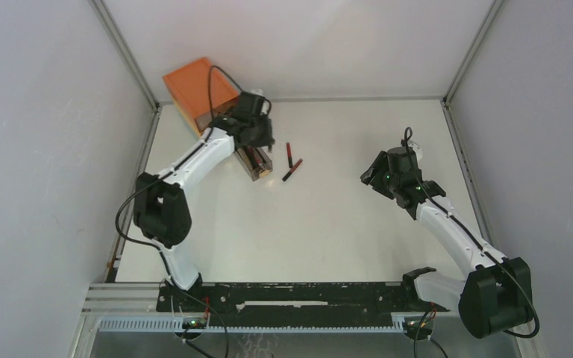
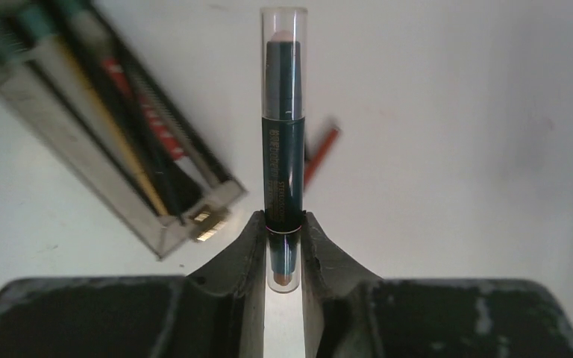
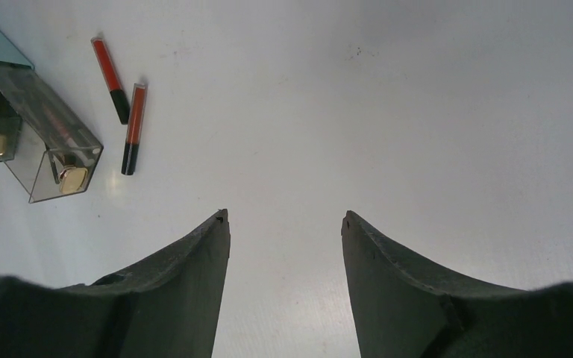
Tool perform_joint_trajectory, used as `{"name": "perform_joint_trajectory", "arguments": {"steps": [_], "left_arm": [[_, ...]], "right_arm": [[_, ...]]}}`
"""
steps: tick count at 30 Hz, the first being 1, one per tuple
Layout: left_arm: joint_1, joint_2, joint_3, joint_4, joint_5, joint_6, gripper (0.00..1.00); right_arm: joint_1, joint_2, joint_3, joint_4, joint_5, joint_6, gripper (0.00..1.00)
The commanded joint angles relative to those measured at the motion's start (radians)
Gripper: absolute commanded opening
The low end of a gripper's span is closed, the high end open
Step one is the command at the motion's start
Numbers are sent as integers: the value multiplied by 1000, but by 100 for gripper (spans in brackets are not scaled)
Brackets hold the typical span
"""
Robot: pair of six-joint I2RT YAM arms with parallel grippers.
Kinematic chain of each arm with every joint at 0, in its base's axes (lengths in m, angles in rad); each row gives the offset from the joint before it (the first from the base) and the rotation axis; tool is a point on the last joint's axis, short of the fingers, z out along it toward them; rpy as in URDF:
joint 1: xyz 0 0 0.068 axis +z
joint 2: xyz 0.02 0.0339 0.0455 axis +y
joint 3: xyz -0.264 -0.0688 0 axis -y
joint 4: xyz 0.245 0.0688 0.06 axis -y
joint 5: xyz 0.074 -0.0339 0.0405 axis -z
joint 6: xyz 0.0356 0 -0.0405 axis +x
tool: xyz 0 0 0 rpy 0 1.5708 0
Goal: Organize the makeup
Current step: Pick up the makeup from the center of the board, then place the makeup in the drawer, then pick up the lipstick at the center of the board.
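Left wrist: clear-capped dark makeup stick [image 2: 283, 142] between jaws, lettering unreadable.

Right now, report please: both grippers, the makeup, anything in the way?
Left gripper shut on dark stick. Right gripper open, empty. Two red tubes loose on table. Nothing blocking seen.

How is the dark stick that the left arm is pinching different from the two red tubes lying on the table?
The dark stick is clamped in the left end effector; the red tubes lie loose on the table, with nothing holding them. The dark stick has a dark body under a clear cap; the red tubes are red with black ends. All three are slim, straight cosmetics.
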Motion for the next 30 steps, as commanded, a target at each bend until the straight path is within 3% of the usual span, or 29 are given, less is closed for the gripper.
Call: {"name": "perform_joint_trajectory", "arguments": {"steps": [1,10,13,14,15,21,23,30], "left_arm": [[111,-38,-104,79,-50,-184,11],[168,0,-159,127,-154,-285,20],[174,10,-160,128,-148,-286,56],[174,9,-165,136,-142,-284,64],[174,5,-172,147,-138,-282,66],[139,-47,-222,251,-103,-226,63],[96,-45,-214,295,-69,-112,62],[-62,144,34,171,-42,127,60]], "right_arm": [[-4,-38,2,12,-1,-34,64],[-4,-36,2,29,-26,-32,64],[-2,-32,2,20,-25,-32,64],[-2,-29,2,17,-23,-33,64],[-3,-28,2,15,-22,-35,64],[-2,-28,2,5,-11,-37,64],[-3,-28,-2,8,-10,-33,64],[-1,-38,-6,-3,-9,-27,64]]}}
